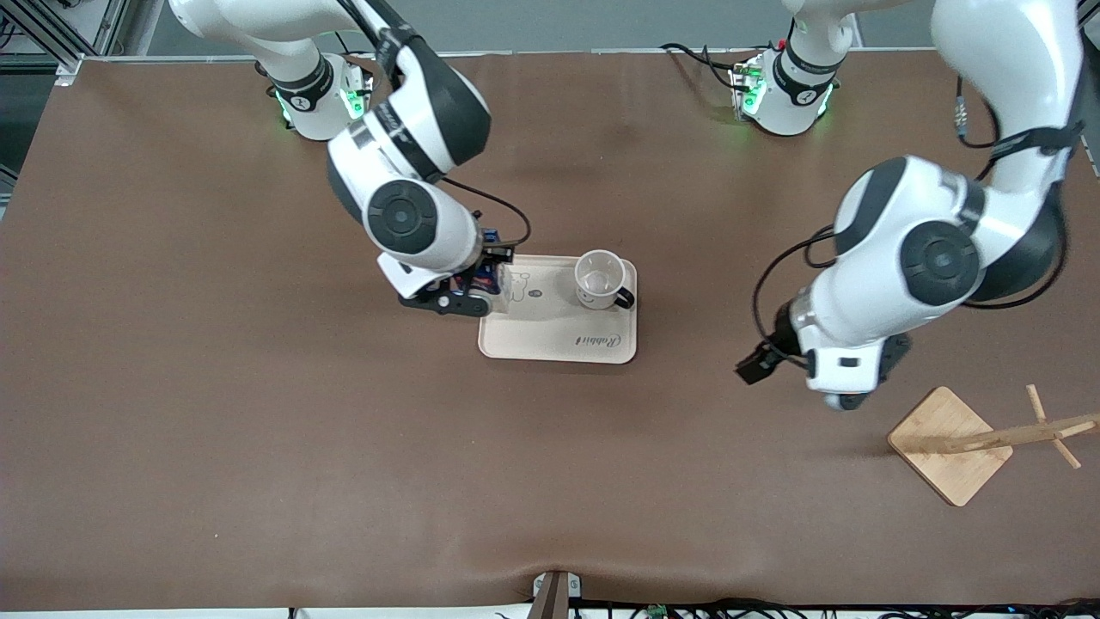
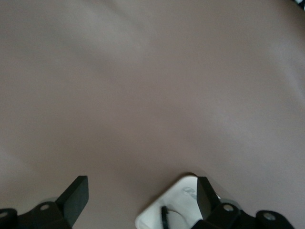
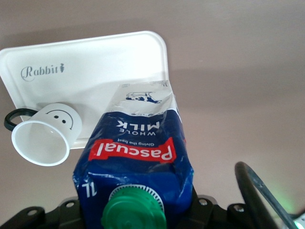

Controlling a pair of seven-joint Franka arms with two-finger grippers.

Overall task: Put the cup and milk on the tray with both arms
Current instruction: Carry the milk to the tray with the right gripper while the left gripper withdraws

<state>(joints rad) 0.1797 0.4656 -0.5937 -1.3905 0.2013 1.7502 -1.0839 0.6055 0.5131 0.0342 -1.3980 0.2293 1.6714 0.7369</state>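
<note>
A: Tray (image 1: pixel 550 340) pos?

B: Mid-table, flat, cream, "Rabbit" script on the edge nearer the front cam. Cup (image 1: pixel 599 278) stands upright on it, in the corner toward the left arm's end & farther from the front cam, handle toward the left arm's end. Smiley shows in the right wrist view, cup (image 3: pixel 45 136) w/ tray (image 3: pixel 95 67) under it.

A: Milk?

B: Milk (image 1: pixel 486 277) is in the right gripper (image 1: pixel 478 288), at the tray's edge toward the right arm's end. In front view mostly hidden by the wrist, just a bit of blue shows. Right wrist view is clearer: milk (image 3: pixel 138 162) w/ green cap close to the cam, blue top, white lower part pointing down at the tray. Can't tell if its base touches the tray.

A: Right gripper state?

B: Clamped on the carton, fingers pressed on both sides.

A: Left?

B: Left gripper (image 1: pixel 840 397) hangs over bare table (image 1: pixel 258 430) toward the left arm's end, near a wooden stand (image 1: pixel 954 443), well apart from tray. Jaws spread wide, nothing between the fingers (image 2: pixel 74 195). Left arm is moving.
</note>
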